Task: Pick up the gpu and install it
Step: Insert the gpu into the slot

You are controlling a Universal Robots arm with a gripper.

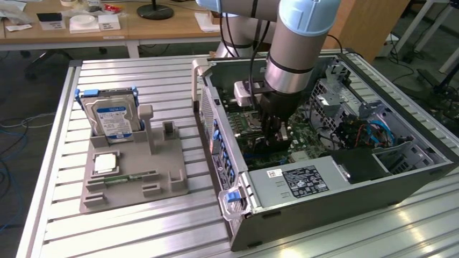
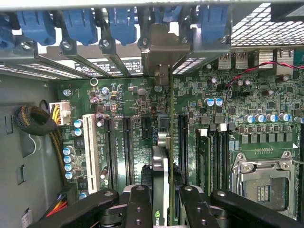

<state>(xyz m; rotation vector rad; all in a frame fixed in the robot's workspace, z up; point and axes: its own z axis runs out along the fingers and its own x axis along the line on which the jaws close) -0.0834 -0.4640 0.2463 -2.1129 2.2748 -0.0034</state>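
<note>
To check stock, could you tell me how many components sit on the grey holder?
3: a hard drive upright at the far end, a silver square chip lying flat in front of it, and a green memory strip nearer still. Smaller ones may be hidden.

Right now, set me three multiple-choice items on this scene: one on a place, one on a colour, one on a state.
1. Where is the gripper?
A. Over the grey holder
B. Down inside the open computer case
C. Above the wooden desk

2. What colour is the label on the hard drive standing in the grey holder?
A. Red
B. Yellow
C. Blue

3. How is the gpu at this moment?
A. Held edge-on between the gripper fingers above the motherboard
B. Lying flat on the grey holder
C. Resting on the power supply

Answers:
1 B, the arm reaches down into the case in the exterior view.
2 C, the drive's face carries a blue label.
3 A, the wrist view shows the card clamped between both fingers over the slots.
</note>
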